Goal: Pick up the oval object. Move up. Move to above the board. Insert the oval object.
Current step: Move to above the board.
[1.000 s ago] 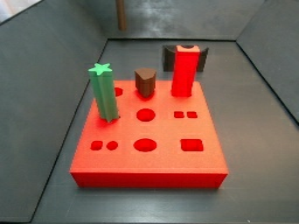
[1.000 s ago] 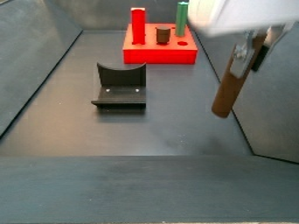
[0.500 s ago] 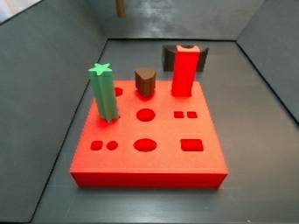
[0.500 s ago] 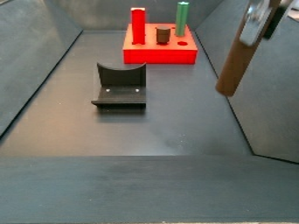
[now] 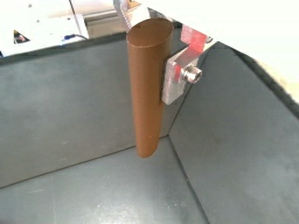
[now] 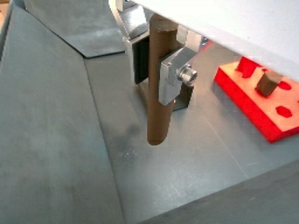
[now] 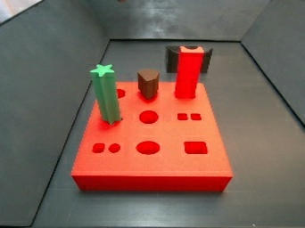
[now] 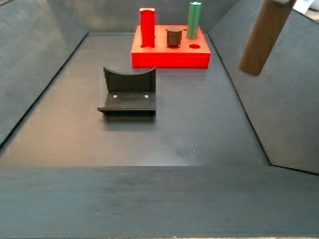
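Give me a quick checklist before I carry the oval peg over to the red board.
1. Grip: ok. The pincer is shut on the oval object, silver fingers against its upper part.
2. Lift: ok. The oval object hangs clear of the floor in both wrist views.
3. Peg attitude: cannot tell. It looks slightly tilted in a side view.
4. Target: ok. The board has open round holes.
5. Obstacles on the board: not ok. The green star peg, dark brown peg and red post stand near the holes.
6. Path: ok. The fixture sits low, off to the side.
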Controlling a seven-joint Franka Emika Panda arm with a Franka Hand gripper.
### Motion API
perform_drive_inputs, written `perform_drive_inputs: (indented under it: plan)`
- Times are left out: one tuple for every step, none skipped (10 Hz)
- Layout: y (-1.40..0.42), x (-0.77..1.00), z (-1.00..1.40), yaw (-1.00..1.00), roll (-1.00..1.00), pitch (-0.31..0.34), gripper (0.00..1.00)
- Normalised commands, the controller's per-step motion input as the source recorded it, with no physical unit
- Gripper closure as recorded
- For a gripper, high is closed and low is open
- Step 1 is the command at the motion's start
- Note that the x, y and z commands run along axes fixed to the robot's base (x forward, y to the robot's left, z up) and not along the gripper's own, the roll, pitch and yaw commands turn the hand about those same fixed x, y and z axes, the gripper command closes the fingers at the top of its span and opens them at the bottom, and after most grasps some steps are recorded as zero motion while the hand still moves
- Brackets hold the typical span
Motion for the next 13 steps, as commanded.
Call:
perform_drive_inputs:
  plan:
    - [-0.03,-0.01,0.66,0.03,0.07,0.092,1.0]
    - [-0.02,-0.01,0.46,0.03,0.08,0.093,1.0]
    - [-0.02,-0.01,0.36,0.03,0.08,0.092,1.0]
    - [-1.0,0.27,0.06,-1.0,0.11,0.228,1.0]
    - [-1.0,0.27,0.04,-1.0,0.11,0.22,1.0]
    - [-1.0,0.28,0.04,-1.0,0.1,0.232,1.0]
    - [-1.0,0.28,0.05,-1.0,0.08,0.234,1.0]
    - [-1.0,0.28,0.05,-0.99,0.05,0.269,1.0]
    - [-1.0,0.29,0.05,-0.64,0.01,0.236,1.0]
    - [-1.0,0.3,0.05,-0.38,-0.02,0.219,1.0]
    - [-1.0,0.3,0.05,-0.27,-0.04,0.206,1.0]
    - [-1.0,0.31,0.05,-0.11,-0.04,0.175,1.0]
    - [-1.0,0.32,0.05,-0.04,-0.01,0.141,1.0]
